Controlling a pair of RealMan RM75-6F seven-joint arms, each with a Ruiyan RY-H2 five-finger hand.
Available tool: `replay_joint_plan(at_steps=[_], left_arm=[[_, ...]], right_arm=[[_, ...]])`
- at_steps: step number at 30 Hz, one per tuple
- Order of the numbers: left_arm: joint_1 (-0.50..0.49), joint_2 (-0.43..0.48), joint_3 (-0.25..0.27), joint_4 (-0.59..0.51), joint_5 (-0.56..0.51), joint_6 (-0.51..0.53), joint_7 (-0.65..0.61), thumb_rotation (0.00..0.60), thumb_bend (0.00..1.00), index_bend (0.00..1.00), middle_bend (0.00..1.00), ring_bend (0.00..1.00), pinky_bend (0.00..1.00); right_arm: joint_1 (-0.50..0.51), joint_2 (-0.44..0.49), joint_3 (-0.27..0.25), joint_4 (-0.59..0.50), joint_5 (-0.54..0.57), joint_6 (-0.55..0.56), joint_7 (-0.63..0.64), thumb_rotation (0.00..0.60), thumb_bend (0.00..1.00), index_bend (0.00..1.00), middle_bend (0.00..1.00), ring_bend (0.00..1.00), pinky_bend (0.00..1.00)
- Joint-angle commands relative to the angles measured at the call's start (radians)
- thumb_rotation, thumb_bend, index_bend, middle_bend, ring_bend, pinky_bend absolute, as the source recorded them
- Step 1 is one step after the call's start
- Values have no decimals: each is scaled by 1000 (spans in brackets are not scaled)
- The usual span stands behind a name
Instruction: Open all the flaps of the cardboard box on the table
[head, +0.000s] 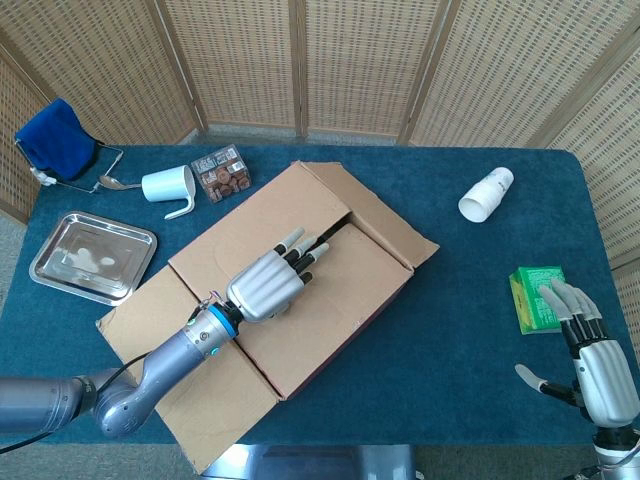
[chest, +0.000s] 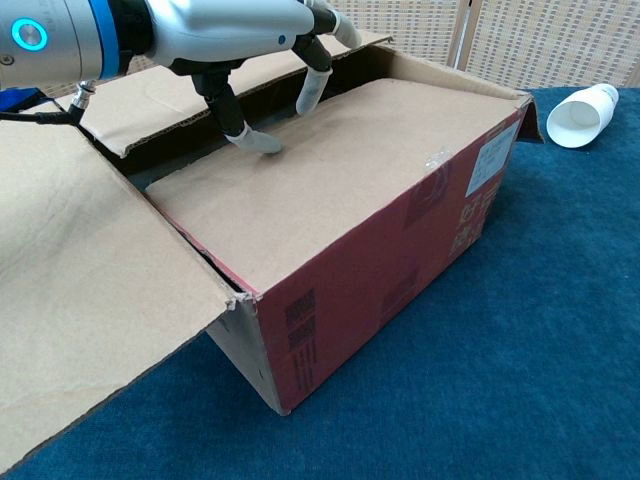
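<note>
Woven folding screens (head: 300, 60) stand behind the worktop (head: 470, 300), which is covered with dark blue cloth. Near its middle sits the cardboard box (head: 320, 290), turned at an angle. Its left end flap (head: 190, 370) sticks out from the top edge above the cloth and the right end flap (head: 385, 215) is also turned outward, while the two long flaps are down over the opening, so nothing inside can be seen. The left robot hand (head: 265, 285) is above the box with its fingers spread, holding nothing; in the chest view its fingertips (chest: 255, 142) press on the nearer long flap (chest: 330, 180), which is pushed a little below the box edge, beside the dark gap to the farther long flap (head: 255, 225). The right robot hand (head: 595, 365) is at the near right corner, open and holding nothing, just beside a green packet (head: 535, 297). On the far left a white mug (head: 170, 187) lies on its side near a metal tray (head: 92, 257). A white cup (head: 486, 194) lies on its side at the far right.
</note>
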Motion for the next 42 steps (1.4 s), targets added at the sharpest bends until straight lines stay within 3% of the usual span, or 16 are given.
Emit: replay_joint_plan(at_steps=[1, 17, 42], left_arm=[[-14, -4, 5, 3, -29, 9, 30, 555, 0, 436, 0, 0, 34], [-43, 34, 20, -13, -109, 54, 118, 577, 0, 452, 0, 0, 37], [33, 286, 2, -112, -82, 150, 32, 575, 0, 464, 0, 0, 30]], right_arm=[[1, 1, 0, 0, -2, 0, 3, 600, 58, 0, 0, 0, 0], [0, 3, -1, 0, -2, 0, 11, 600, 63, 0, 0, 0, 0], [1, -1, -9, -4, -13, -8, -10, 600, 65, 0, 0, 0, 0]])
